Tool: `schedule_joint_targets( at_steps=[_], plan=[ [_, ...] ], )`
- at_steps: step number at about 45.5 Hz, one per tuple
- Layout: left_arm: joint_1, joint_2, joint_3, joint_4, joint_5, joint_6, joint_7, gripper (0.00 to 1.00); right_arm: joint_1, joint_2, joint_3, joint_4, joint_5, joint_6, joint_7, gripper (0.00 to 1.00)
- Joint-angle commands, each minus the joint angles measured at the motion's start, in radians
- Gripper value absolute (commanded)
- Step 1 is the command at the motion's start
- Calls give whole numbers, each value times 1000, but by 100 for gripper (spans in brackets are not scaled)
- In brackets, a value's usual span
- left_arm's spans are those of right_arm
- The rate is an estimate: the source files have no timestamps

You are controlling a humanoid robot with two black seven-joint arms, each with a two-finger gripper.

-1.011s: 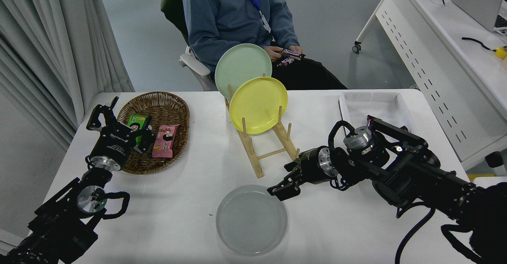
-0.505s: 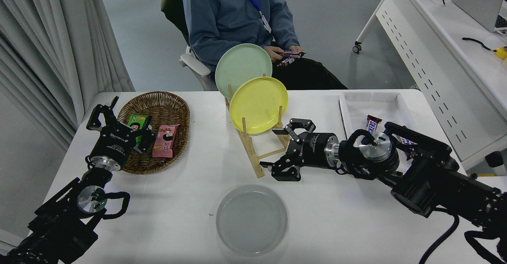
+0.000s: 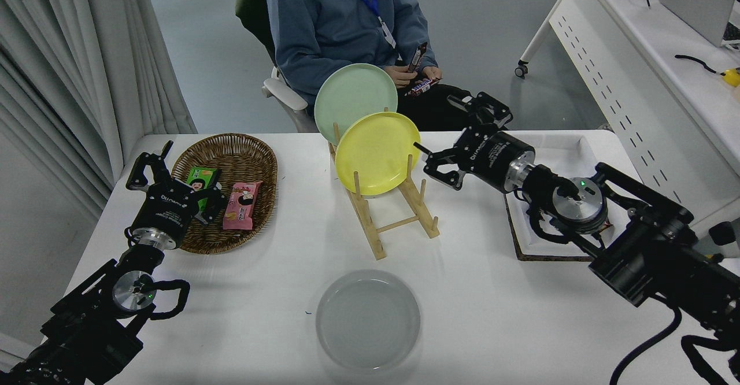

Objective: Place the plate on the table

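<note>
The grey plate (image 3: pixel 367 319) lies flat on the white worktop (image 3: pixel 491 315) near its front edge, touched by nothing. Behind it stands a wooden rack (image 3: pixel 393 211) holding a yellow plate (image 3: pixel 377 152) and a pale green plate (image 3: pixel 354 93) upright. The right end effector (image 3: pixel 457 136) hangs beside the yellow plate, fingers apart and empty. The left end effector (image 3: pixel 159 168) is parked over a wicker basket (image 3: pixel 231 148), fingers apart.
</note>
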Motion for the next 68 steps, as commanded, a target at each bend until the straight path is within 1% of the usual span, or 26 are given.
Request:
schedule_joint_targets(
  at_steps=[1,5,7,13,24,30,32,40,45,52,58,63,68],
  plan=[
    [0,0,0,1,0,0,0,100,-15,26,181,-159,-121,18,34,99],
    [0,0,0,1,1,0,0,100,-23,72,276,-207,-150,24,98,99],
    [0,0,0,-1,0,0,0,100,-32,86,317,-213,-185,27,112,99],
    [0,0,0,1,1,0,0,100,-102,97,414,-201,-246,27,108,99],
    [0,0,0,-1,0,0,0,100,-217,103,508,-136,-349,29,105,99],
    [0,0,0,-1,0,0,0,100,-263,155,576,-133,-423,46,72,99],
    [0,0,0,-1,0,0,0,100,-277,184,644,-136,-452,50,57,99],
    [0,0,0,-1,0,0,0,100,-303,262,805,-138,-578,50,57,99],
    [0,0,0,-1,0,0,0,100,-316,268,798,-138,-630,49,60,99],
    [0,0,0,-1,0,0,0,100,-299,259,716,-166,-619,34,65,99],
    [0,0,0,-1,0,0,0,100,-328,258,652,-169,-619,32,69,99],
    [0,0,0,1,1,0,0,100,-322,241,638,-172,-631,26,107,99],
    [0,0,0,-1,1,0,0,100,-293,219,612,-215,-633,7,135,99]
  ],
)
